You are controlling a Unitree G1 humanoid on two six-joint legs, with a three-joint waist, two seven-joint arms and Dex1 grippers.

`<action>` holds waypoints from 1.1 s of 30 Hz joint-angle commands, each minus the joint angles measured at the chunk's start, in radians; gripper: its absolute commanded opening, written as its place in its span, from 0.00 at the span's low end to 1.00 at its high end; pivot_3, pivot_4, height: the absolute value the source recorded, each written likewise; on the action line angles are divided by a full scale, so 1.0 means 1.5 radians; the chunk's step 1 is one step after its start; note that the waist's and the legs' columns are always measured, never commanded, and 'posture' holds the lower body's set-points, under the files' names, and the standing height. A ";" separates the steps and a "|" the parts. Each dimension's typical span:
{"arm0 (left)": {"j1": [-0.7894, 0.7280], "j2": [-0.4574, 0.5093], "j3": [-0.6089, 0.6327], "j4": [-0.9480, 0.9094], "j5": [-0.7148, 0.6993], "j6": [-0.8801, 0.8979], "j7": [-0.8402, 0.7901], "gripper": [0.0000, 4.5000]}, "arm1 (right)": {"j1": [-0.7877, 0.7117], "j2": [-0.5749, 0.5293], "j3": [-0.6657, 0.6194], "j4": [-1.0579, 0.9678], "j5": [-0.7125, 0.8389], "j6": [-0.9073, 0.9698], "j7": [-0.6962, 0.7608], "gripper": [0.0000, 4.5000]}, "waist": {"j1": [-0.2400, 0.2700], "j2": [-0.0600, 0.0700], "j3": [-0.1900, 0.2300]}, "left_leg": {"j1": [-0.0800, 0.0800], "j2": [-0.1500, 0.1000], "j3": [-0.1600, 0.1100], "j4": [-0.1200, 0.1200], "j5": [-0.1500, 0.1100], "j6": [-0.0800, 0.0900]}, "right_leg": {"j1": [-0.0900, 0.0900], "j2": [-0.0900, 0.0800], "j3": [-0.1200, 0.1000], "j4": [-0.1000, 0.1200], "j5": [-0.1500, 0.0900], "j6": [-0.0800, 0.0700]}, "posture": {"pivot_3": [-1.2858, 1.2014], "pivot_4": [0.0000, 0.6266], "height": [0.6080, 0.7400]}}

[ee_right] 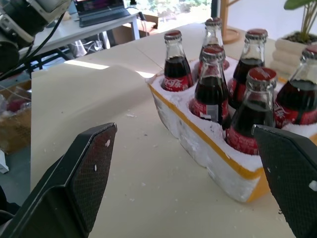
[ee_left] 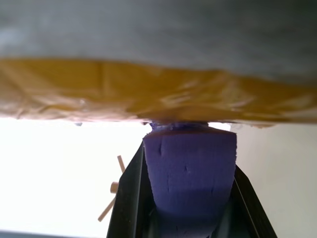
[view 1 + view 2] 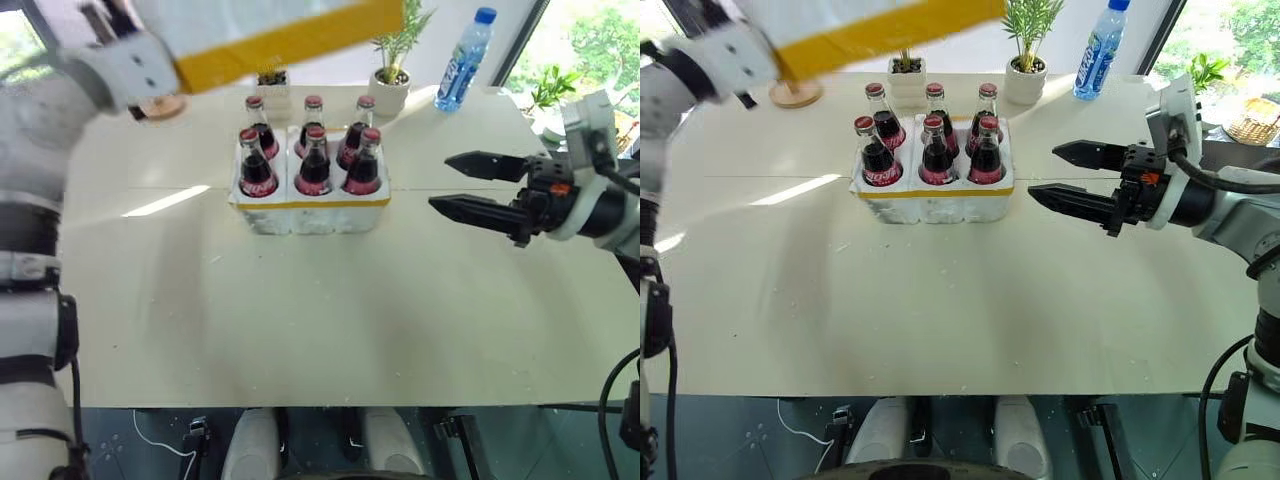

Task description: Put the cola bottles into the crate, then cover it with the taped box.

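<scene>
Left eye view | 6 cola bottles (image 3: 314,150) in crate (image 3: 310,212) on worktop (image 3: 300,310) | left claw (image 2: 190,148) pinching taped box (image 3: 290,30) above | right claw (image 3: 462,185) spread, nr crate

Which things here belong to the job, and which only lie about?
Job: six cola bottles standing in the crate; taped box held up by the left gripper.
Lying about: water bottle, two potted plants, wooden disc.

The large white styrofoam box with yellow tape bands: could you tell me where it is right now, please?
The taped box is held up by the left gripper, above the table's far left, just behind and above the crate of six cola bottles.
</scene>
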 commanded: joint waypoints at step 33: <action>0.124 0.024 -0.032 -0.140 0.200 -0.054 0.086 0.81 | 0.013 0.022 -0.002 -0.010 0.021 -0.024 -0.056 1.00 | 0.004 0.000 0.000 | 0.000 0.000 0.000 0.000 0.000 0.000 | 0.001 0.000 0.000 0.000 0.000 0.000 | 0.52 0.24 1.00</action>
